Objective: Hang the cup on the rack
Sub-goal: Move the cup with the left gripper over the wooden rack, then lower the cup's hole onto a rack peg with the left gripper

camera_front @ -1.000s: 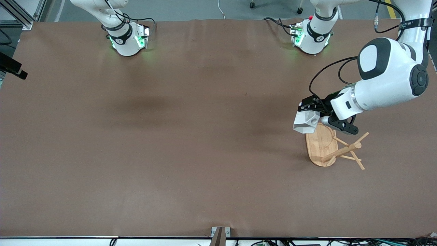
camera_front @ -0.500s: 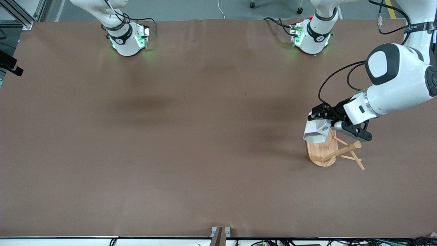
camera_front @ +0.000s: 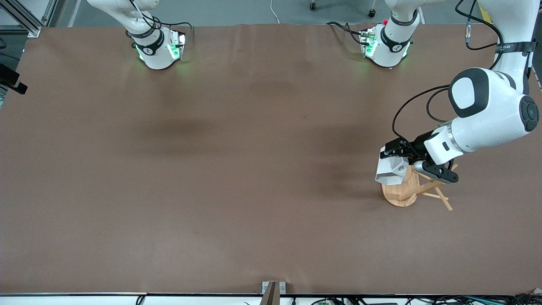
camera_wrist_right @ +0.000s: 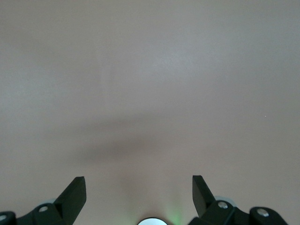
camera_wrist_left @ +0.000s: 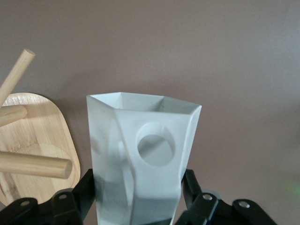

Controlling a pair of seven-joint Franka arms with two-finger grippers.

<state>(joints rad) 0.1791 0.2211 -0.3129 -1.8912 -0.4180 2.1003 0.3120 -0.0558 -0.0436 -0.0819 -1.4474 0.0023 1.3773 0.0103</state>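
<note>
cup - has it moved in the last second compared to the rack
Yes. The cup, shut in the left gripper, has shifted toward the front camera and now hangs over the rack's oval base, closer to its post and pegs.

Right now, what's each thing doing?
Cup: gripped by the left end effector, in the air over the rack, not hung.
Rack: upright on the table, pegs bare.
Left end effector: shut on the cup.
Right end effector: open, holding nothing, over bare table.
</note>
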